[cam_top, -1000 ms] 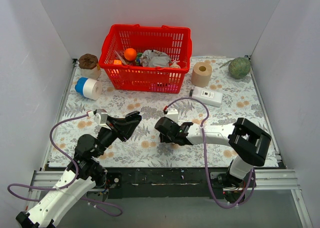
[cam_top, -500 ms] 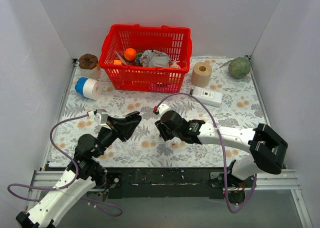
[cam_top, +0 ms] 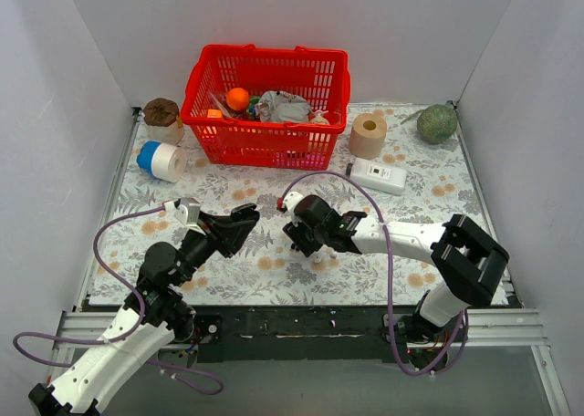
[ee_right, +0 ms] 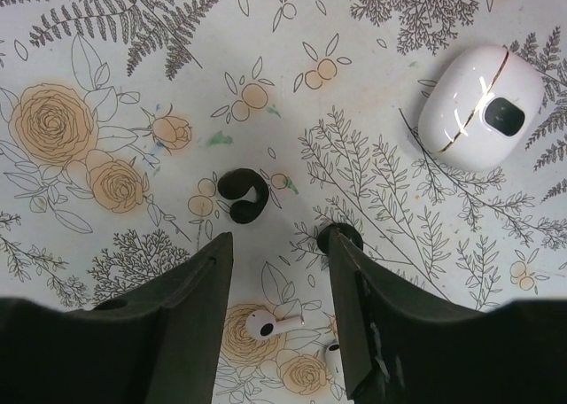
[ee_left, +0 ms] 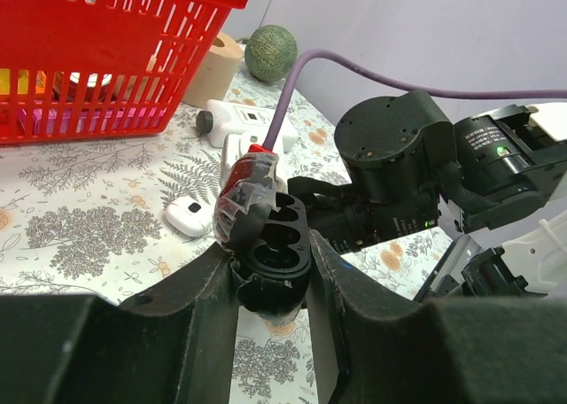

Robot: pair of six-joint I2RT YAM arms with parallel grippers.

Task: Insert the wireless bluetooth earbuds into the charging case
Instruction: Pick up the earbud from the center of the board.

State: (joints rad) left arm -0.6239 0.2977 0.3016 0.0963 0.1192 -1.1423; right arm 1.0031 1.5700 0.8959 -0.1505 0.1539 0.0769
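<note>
— Where are the earbuds lying?

— The black earbud (ee_right: 241,196), a small hooked thing, is lying on the table (cam_top: 438,197) toward the near edge, about the middle of its width. The right gripper (ee_right: 276,244) is hovering over it, its fingers apart and nothing between them. A second black earbud (ee_right: 341,237) is sitting just beside one fingertip; I cannot tell whether it is touching. Two white earbuds (ee_right: 270,322) are lying near them, under the gripper.

— And the case?

— The left gripper (ee_left: 271,264) is clamping the black charging case (ee_left: 276,231) in the air, to the left of the buds. Its lid is open and the hollows are showing. A closed white case (ee_right: 483,110) is resting on the table, apart from the buds.

— What is worrying you?

— Several things, I think. The buds are much smaller than the fingers. If the gripper is coming down a little off centre, one finger is probably pushing the hooked bud across the table instead of catching it. The second black bud is so close to the fingertip that it is in danger of being knocked away. The buds are smooth and round, so a bud pinched badly is likely to be squeezed out sideways. Also the two arms are working very near each other. When the right gripper is bringing a bud to the case, it may bump the left gripper or tilt the case, and then the bud is missing its hollow.
</note>
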